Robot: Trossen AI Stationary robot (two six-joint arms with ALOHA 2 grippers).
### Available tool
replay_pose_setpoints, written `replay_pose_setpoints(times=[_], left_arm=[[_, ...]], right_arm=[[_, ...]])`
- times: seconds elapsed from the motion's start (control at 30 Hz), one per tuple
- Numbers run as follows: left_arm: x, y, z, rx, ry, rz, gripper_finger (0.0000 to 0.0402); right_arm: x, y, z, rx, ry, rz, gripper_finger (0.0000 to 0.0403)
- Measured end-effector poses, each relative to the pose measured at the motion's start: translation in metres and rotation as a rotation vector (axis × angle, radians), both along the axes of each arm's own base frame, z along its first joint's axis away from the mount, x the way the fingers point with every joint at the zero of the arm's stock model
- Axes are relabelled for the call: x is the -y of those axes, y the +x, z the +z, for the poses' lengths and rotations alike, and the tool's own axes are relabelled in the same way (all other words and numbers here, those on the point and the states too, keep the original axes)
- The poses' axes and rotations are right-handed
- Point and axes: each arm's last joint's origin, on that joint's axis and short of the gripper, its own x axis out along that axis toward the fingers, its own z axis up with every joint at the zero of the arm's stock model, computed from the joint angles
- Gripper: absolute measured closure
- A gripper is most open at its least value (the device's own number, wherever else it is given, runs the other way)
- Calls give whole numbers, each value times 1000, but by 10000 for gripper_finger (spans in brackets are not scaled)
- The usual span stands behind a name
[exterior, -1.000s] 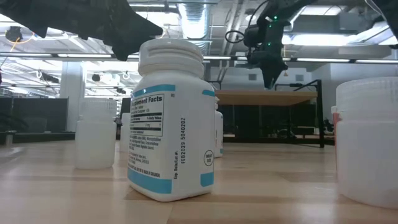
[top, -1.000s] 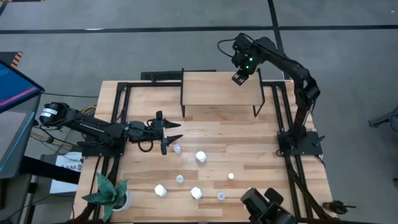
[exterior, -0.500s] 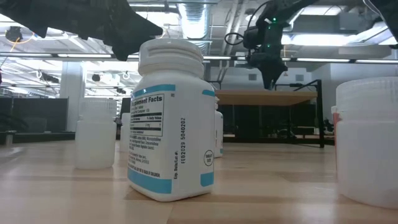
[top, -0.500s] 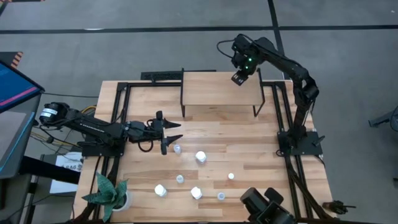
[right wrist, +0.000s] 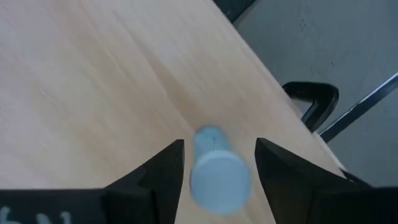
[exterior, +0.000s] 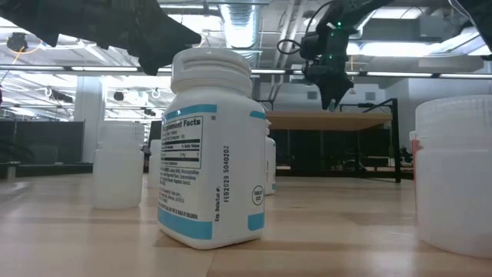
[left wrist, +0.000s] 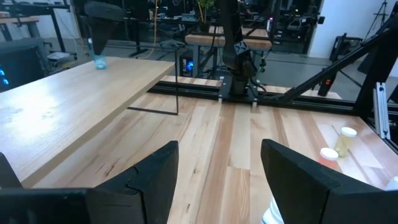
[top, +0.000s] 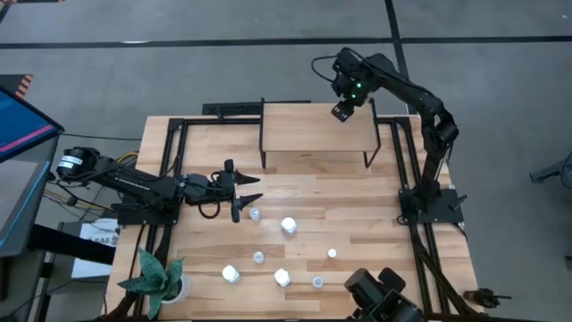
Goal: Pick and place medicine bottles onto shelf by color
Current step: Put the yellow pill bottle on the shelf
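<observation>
A small bottle with a pale-blue cap [right wrist: 217, 174] stands upright on the shelf [top: 308, 134] at its far right corner. My right gripper [right wrist: 219, 149] hangs over it, pointing down, open, one finger on either side of the cap with a thin gap at each. The left wrist view shows the same bottle [left wrist: 99, 61] far off on the shelf. My left gripper [top: 257, 190] waits open and level at the table's left side, beside a small bottle [top: 255, 213]. Several more bottles stand on the tabletop nearer the front, among them a white one [top: 289, 225].
A potted plant [top: 159, 279] stands at the near left corner. Black frame rails [top: 407, 161] run along the table's sides. In the low view a white bottle with a blue label [exterior: 211, 146] stands very close. The shelf's left part [top: 286, 125] is bare wood.
My right gripper has opened over the shelf's far right corner; in the low view its fingertips now stand wider apart than a second ago. The arm itself has stayed where it was.
</observation>
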Motion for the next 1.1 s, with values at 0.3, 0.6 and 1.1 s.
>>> replay_pose_setpoints(times=[0.3,0.6,1.1], left_arm=[[0,0,0,0,0,0,182],[0,0,0,0,0,0,182],[0,0,0,0,0,0,182]], right_arm=[[4,4,2,46,-47,-9,182],[6,4,26,68,-139,-31,189],[-22,-17,73,21,-87,-20,211]])
